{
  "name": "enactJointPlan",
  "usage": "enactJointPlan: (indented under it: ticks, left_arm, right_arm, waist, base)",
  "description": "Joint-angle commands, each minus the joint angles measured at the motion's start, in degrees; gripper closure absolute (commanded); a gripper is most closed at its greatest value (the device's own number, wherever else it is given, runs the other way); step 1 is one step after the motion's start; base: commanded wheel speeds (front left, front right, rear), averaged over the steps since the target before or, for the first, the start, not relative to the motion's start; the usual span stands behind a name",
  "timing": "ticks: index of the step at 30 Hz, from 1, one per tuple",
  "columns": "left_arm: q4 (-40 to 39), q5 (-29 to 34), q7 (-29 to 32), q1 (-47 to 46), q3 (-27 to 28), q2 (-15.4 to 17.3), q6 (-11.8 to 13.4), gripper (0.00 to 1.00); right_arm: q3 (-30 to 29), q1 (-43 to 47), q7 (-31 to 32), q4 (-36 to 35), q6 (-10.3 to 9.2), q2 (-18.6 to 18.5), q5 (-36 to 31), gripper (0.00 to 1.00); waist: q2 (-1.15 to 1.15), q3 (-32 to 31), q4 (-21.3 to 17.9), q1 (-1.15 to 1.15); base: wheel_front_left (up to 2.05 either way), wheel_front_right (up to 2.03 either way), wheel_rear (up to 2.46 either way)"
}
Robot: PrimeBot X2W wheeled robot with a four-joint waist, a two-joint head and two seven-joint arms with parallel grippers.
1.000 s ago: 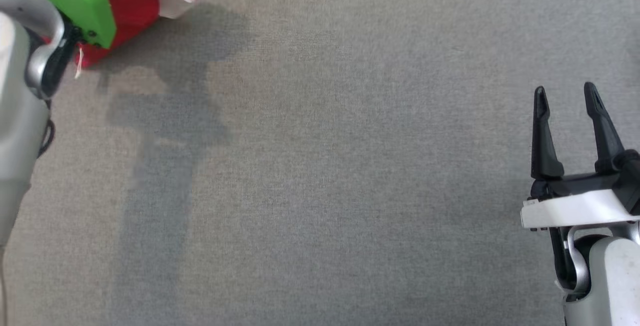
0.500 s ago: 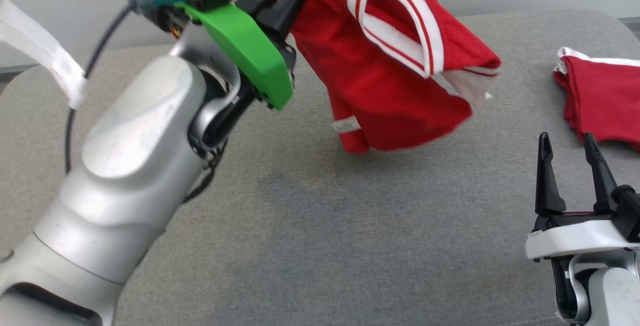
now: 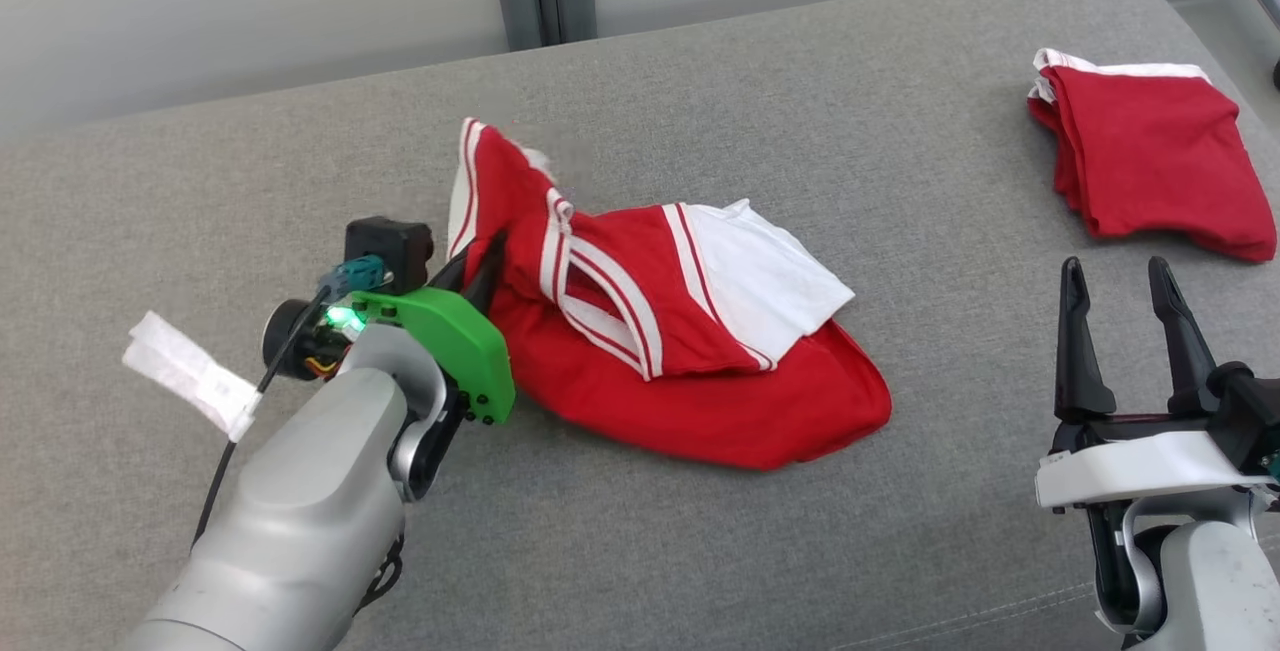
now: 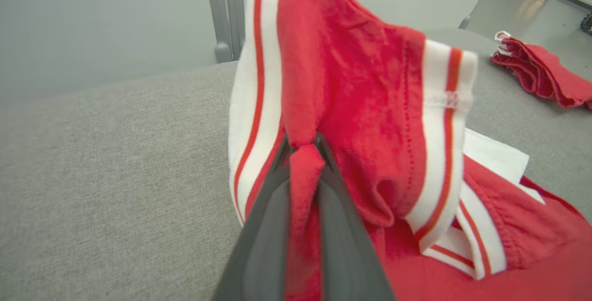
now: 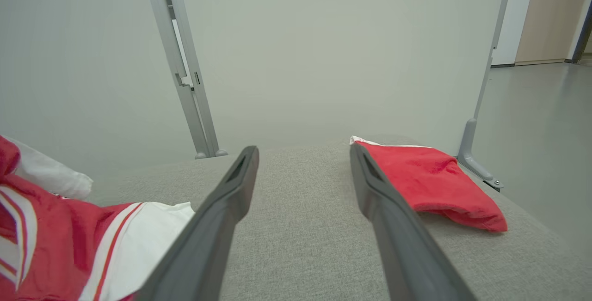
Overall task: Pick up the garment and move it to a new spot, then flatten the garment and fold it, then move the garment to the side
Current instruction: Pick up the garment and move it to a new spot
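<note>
My left gripper (image 4: 303, 143) pinches a fold of the red garment (image 3: 700, 401), seemingly resting on the cushion (image 3: 900, 161); my right gripper (image 3: 1115, 271) gapes empty.

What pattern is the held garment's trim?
Trim: white with a red stripe; best in left wrist view.

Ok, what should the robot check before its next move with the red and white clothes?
1. Left pincer pinching the garment: ok, shut on a red fold.
2. Garment lying on the grey padded surface: ok, with the pinched corner raised.
3. Garment flat: not ok, it is bunched up.
4. Right pincer open and empty: ok.
5. Folded red pile apart from the garment: ok.
</note>
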Motion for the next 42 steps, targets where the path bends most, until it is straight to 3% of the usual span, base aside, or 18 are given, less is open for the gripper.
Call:
enactJointPlan:
  ticks: [1, 3, 4, 5, 6, 17, 29, 37, 42]
  left_arm:
    - [1.6, -0.3, -0.8, 0.4, 0.3, -0.1, 0.1, 1.0]
    - [4.5, -0.5, -1.6, 0.4, 0.5, -0.2, -0.1, 1.0]
    - [5.9, -0.5, -2.0, 0.4, 0.6, -0.4, -0.2, 0.65]
    - [6.9, -0.2, -2.4, 0.3, 0.5, -0.6, -0.1, 0.39]
    - [8.1, 0.3, -2.9, 0.0, 0.4, -0.8, 0.2, 0.0]
    - [8.8, 2.7, -6.1, -0.4, 1.8, -3.6, -0.7, 0.0]
    - [-12.4, 11.4, -6.0, 15.3, 16.5, 0.3, 3.7, 0.0]
    - [-25.4, 17.4, -6.0, 29.3, 26.1, 0.1, 6.6, 0.0]
    - [-31.7, 19.9, -6.0, 36.6, 31.0, -0.8, 7.2, 0.0]
  right_arm:
    - [-0.1, -0.5, -0.3, 0.2, -0.09, -0.1, -0.2, 0.0]
    - [-0.3, -0.5, -0.5, 0.5, -0.09, -0.1, -0.4, 0.0]
    - [-0.4, -0.5, -0.5, 0.6, -0.09, -0.1, -0.4, 0.0]
    - [-0.3, -0.5, -0.6, 0.8, -0.09, -0.1, -0.4, 0.0]
    - [-0.2, -0.6, -0.5, 1.0, -0.09, -0.1, -0.4, 0.0]
    - [0.6, -0.7, -0.7, 2.2, -0.09, -0.1, -1.3, 0.0]
    - [3.3, 1.7, 1.2, 4.7, -0.09, -0.1, -4.4, 0.0]
    - [5.5, 3.5, 0.6, 6.3, -0.09, -0.1, -2.8, 0.0]
    - [7.0, 4.3, 0.1, 7.1, -0.09, -0.1, -1.2, 0.0]
  waist:
    - [0.0, 0.6, -0.1, 0.0]
    - [0.0, 0.8, 0.3, 0.0]
    - [0.0, 0.8, 0.5, 0.0]
    - [0.0, 0.7, 0.8, 0.0]
    - [0.0, 0.6, 1.1, 0.0]
    - [0.0, -1.7, 5.1, 0.0]
    - [0.0, -5.2, 7.8, 0.0]
    - [0.0, -6.9, 9.3, 0.0]
    - [0.0, -7.7, 9.7, 0.0]
  base:
    - [0.0, 0.0, 0.0]
    - [0.0, 0.0, 0.0]
    - [0.0, 0.0, 0.0]
    - [0.0, 0.0, 0.0]
    - [0.0, 0.0, 0.0]
    - [0.0, 0.0, 0.0]
    - [0.0, 0.0, 0.0]
    - [0.0, 0.0, 0.0]
    - [0.0, 0.0, 0.0]
